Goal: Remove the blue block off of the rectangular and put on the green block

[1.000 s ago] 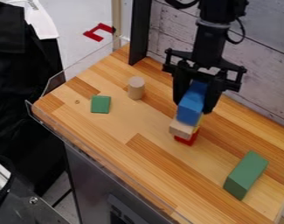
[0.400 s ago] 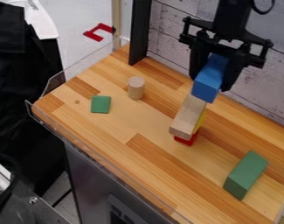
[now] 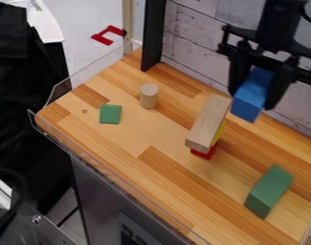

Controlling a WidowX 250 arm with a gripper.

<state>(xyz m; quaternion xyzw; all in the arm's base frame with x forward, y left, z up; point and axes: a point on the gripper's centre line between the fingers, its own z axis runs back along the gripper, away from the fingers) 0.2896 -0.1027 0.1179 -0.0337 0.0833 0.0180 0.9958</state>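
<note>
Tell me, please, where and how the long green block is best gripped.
I'd grip the long green block around its middle from above, closing across its long sides: it lies on the table apart from the stacked blocks, and is narrower that way. The end effector would first need to release the blue block.

The plank [image 3: 209, 122] lies on blocks [image 3: 205, 153] (cylinder [image 3: 149, 96] to its left).
</note>
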